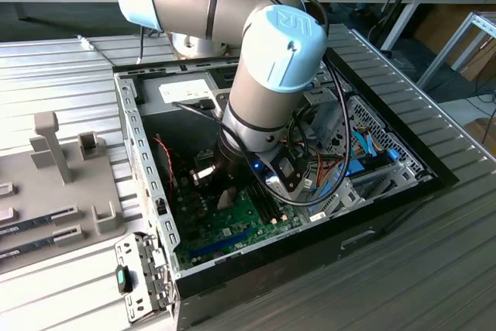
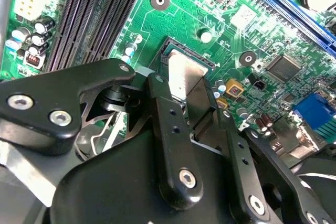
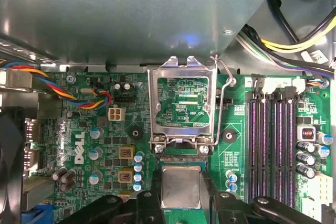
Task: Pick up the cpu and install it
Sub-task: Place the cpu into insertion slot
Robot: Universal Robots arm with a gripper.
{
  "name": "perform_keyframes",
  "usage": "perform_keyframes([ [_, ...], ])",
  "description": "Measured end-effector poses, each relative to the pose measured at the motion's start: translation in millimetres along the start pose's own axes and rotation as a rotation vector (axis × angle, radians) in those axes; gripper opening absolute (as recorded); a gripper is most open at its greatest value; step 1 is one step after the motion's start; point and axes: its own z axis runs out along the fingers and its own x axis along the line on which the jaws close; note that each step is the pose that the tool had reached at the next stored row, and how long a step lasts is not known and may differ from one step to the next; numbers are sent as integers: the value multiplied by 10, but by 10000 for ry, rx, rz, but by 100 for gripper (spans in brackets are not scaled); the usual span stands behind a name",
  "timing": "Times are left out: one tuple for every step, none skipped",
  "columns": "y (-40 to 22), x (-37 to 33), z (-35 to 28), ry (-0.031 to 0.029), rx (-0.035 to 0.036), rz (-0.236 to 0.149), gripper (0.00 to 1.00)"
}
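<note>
The cpu (image 3: 181,186) (image 2: 185,73), a small flat square with a plain silver top, lies between the two black fingers (image 3: 150,204) of my gripper (image 3: 181,195) (image 2: 181,87). The fingers press against its two opposite edges. It sits level at the black socket (image 2: 170,45) on the green motherboard (image 3: 100,145); I cannot tell whether it rests fully in it. The socket's metal load plate (image 3: 181,103) stands swung open beside it, its lever (image 3: 223,103) raised. In the exterior view my gripper (image 1: 223,191) reaches down into the open computer case (image 1: 387,191).
Black memory slots (image 3: 273,145) (image 2: 100,19) run beside the socket. A grey metal box (image 3: 131,14) hangs over the board. Coloured cables (image 3: 79,90) and capacitors (image 3: 138,171) lie close by. A grey parts tray (image 1: 54,191) sits at the exterior view's left.
</note>
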Motion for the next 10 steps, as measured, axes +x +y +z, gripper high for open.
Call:
perform_keyframes([
  [0,0,0,0,-5,0,39],
  [-1,-6,0,1,-12,-3,39],
  [-1,-13,2,5,-24,-1,39],
  [-1,-14,4,5,-27,0,39],
  [-1,-14,5,5,-28,0,39],
  [-1,-14,7,5,-32,-1,39],
  [-1,-10,9,5,-40,-3,39],
  [-1,-10,10,5,-44,-3,39],
  [-1,-9,12,5,-48,-4,39],
  [-1,-7,15,5,-51,-2,39],
])
